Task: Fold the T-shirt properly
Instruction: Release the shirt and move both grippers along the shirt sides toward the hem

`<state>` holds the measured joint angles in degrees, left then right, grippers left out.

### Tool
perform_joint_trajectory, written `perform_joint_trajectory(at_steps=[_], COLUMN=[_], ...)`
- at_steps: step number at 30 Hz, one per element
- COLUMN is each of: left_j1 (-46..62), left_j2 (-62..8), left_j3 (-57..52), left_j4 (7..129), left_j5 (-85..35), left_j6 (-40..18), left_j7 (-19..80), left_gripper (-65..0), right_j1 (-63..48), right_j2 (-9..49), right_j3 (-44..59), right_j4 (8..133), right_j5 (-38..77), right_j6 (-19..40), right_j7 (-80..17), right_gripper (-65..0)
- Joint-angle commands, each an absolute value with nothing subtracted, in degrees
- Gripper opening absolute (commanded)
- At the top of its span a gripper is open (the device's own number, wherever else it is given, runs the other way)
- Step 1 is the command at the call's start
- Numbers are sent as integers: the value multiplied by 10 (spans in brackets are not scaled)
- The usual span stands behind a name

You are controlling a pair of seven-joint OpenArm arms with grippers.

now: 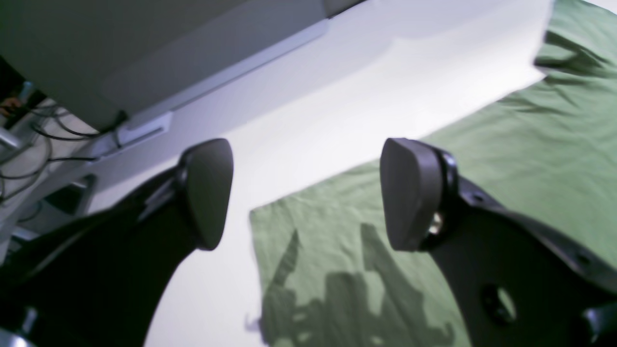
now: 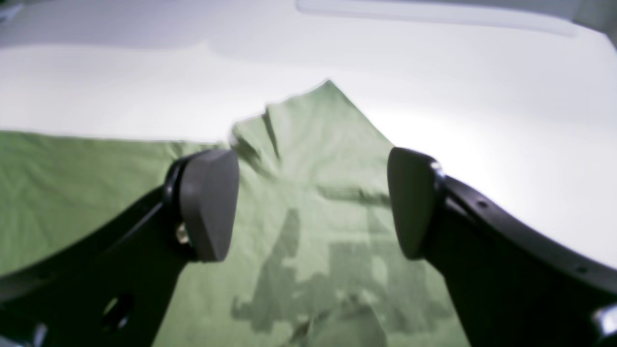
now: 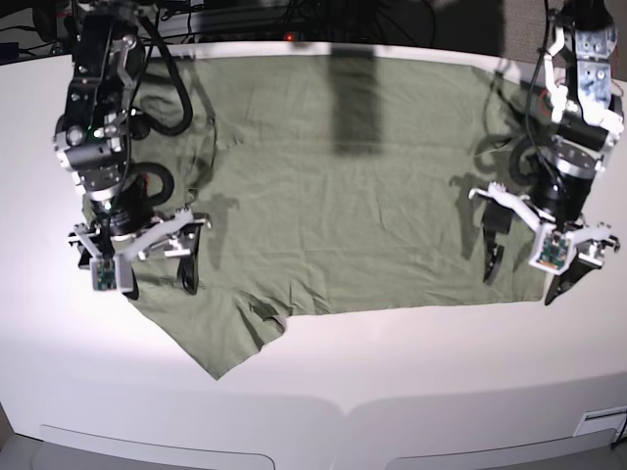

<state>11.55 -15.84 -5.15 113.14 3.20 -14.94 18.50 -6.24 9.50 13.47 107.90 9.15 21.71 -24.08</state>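
White tabletop point(image 3: 411, 382) is filling most of the base view, and the T-shirt point(image 3: 333, 206) is lying flat across its upper half, wrinkled, with one sleeve pointing toward the lower left of the frame. I am holding both arms above it. The right gripper point(image 3: 137, 262), at the left of the base view, is hovering over the sleeve area with its jaws spread wide and nothing between them; its wrist view is showing the sleeve tip point(image 2: 328, 91) straight ahead, between the pads. The left gripper point(image 3: 537, 262), at the right of the frame, is likewise gaping and empty, sitting over the shirt's lower right corner; in its wrist view the corner point(image 1: 255, 217) is lying between the pads, nearer the left one.

I am judging this as the reach before the first grab. To do it well, I am planning to lower each arm until one pad is sliding under the cloth edge, pinching only the hem rather than bunching up fabric, and lifting both sides evenly so the fold is landing straight.
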Motion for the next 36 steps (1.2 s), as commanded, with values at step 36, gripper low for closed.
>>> perform_joint_trajectory(at_steps=[36], left_j1=[-237], left_j2=[-211], left_j3=[-53], left_j4=[824], left_j5=[-11], left_j6=[-144], left_j7=[211], left_gripper=[-195], right_j1=[221], right_j2=[103], right_j3=[40], right_j4=[1006], right_j5=[133], right_j6=[296], right_j7=[-326], right_gripper=[-176])
